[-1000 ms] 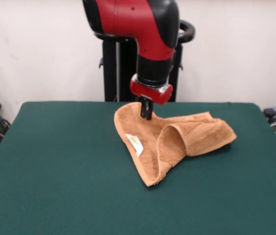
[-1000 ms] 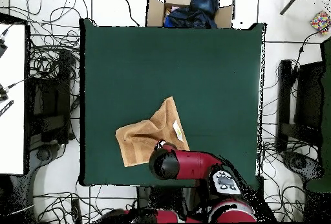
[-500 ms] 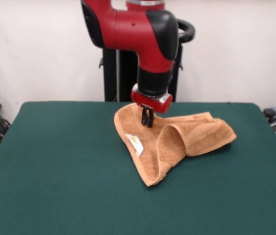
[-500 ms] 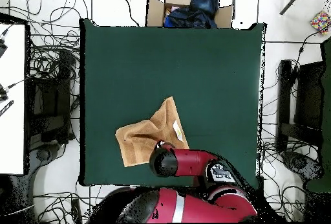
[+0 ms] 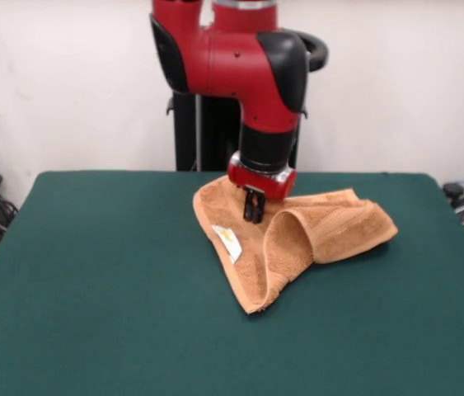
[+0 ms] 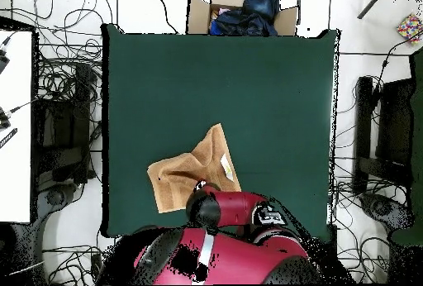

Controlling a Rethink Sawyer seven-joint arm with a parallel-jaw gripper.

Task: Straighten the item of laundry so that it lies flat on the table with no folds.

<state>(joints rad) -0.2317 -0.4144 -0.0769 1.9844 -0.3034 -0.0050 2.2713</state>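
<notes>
The orange-tan towel (image 5: 297, 231) lies crumpled on the green table (image 5: 91, 280), right of centre toward the far side, with a raised fold looping up in its middle and the white tag (image 5: 227, 241) on its left flap. My gripper (image 5: 253, 216) points straight down over the towel's far-left part, just left of the raised fold, its tips at the cloth. The jaws stand slightly apart and hold nothing. In the overhead view the towel (image 6: 182, 175) lies near the table's (image 6: 248, 76) bottom edge and the arm's red elbow hides the gripper.
The robot's pedestal (image 5: 194, 115) stands behind the table's far edge. In the overhead view a cardboard box with dark clothes (image 6: 241, 10) sits past the table's top edge, and cables lie on the floor round the table.
The gripper has moved a little toward the camera and right and come down onto the towel. The arm has swung over more of the table's edge. The towel has not moved.
</notes>
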